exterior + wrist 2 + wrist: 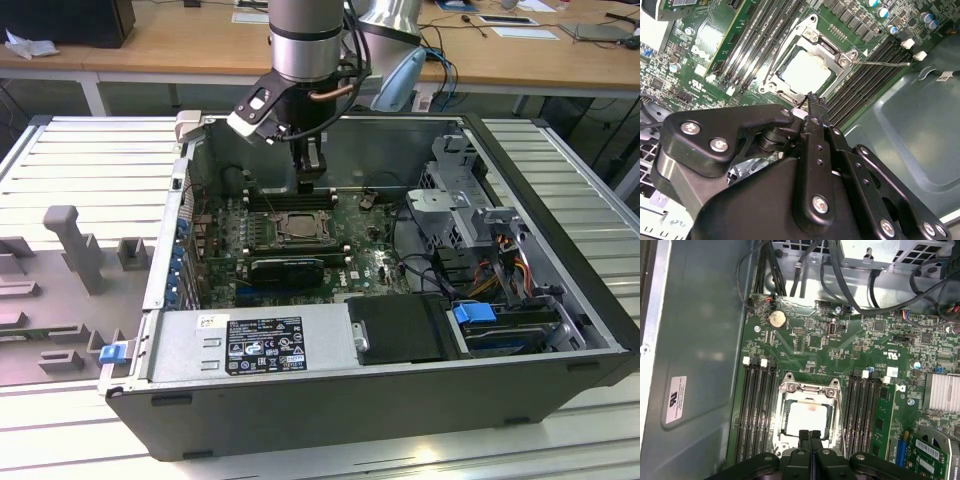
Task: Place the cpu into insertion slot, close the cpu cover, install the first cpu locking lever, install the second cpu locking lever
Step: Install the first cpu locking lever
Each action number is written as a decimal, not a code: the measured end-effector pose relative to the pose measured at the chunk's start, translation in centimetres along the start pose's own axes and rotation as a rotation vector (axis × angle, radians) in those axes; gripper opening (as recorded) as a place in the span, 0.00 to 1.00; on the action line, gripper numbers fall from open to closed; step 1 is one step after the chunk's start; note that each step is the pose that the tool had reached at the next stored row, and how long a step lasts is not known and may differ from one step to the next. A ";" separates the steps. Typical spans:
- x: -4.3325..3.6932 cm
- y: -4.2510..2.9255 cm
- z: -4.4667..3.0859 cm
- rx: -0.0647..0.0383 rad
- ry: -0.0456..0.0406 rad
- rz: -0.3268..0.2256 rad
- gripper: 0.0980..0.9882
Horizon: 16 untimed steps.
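cpu seated, cpu cover down, memory slots flanking; claw pinched together, empty, just above

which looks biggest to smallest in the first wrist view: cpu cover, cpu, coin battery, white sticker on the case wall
1. cpu cover, framing the chip
2. cpu, partly hidden behind the gripper
3. white sticker
4. coin battery, clearly smallest
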<state>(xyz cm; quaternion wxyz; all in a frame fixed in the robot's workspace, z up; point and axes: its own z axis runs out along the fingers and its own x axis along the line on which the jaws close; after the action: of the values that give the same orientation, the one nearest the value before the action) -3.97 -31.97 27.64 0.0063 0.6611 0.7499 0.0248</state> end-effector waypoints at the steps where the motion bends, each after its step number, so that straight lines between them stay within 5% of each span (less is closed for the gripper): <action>1: 0.00 0.00 0.00 0.000 0.0004 -0.008 0.01; 16: 0.00 0.00 0.00 0.002 0.0044 -0.096 0.01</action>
<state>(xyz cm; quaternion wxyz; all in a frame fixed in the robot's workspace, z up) -3.97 -31.97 27.64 0.0050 0.6243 0.7808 0.0251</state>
